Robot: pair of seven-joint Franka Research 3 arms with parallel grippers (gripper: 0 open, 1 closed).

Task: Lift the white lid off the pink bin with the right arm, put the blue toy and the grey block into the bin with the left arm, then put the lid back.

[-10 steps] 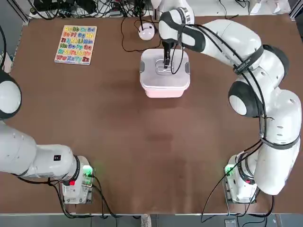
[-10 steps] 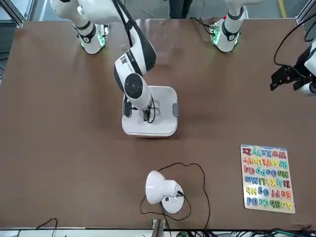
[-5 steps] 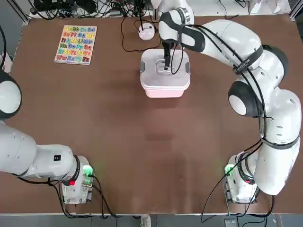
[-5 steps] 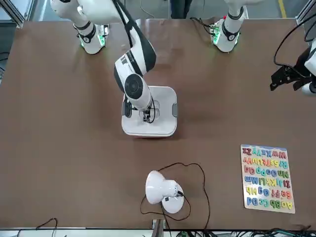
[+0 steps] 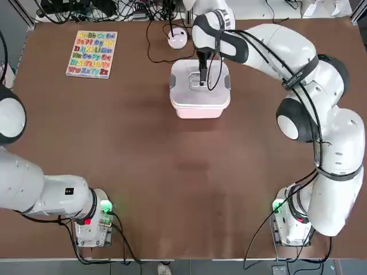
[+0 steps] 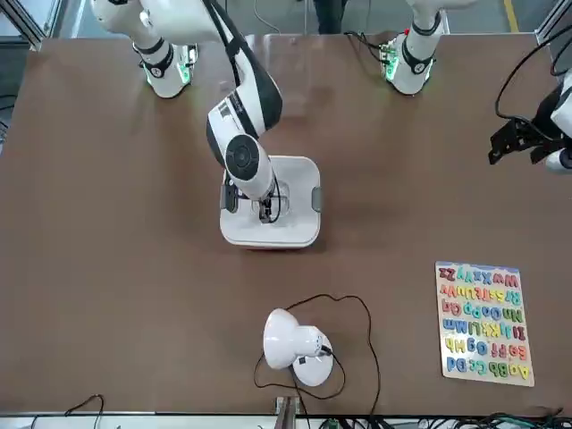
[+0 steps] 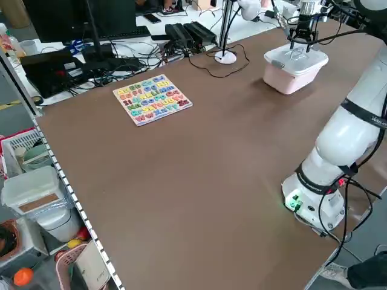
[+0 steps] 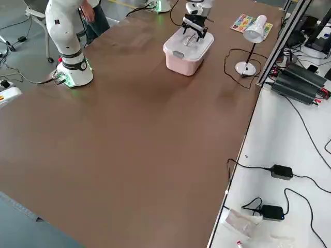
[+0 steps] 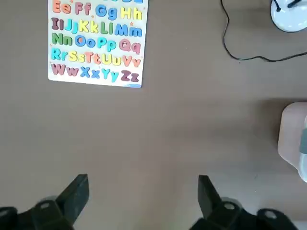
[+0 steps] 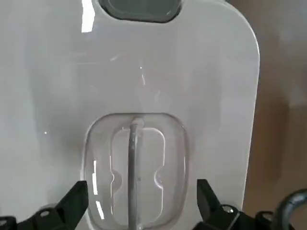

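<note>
Robotics lab: I share a brown table [image 5: 172, 172] with a second arm [image 5: 51, 189]; tangled cables [image 7: 115, 66], monitor [image 7: 84, 18] beyond.

One bin [image 5: 200, 112], one lid [image 6: 299, 228], one letter board [image 5: 92, 55], one lamp [image 6: 290, 340], two pincers [image 9: 144, 211] [image 10: 143, 211].

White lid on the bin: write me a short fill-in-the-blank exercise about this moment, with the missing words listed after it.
The white lid rests on top of the ____ bin. Over the lid's handle, the right end effector has its fingers ____. The left end effector, above the table off to the lid's side, has ____ between its fingers. The board on the table carries rows of colorful ____.

Missing words: pink; open; nothing; letters
</note>
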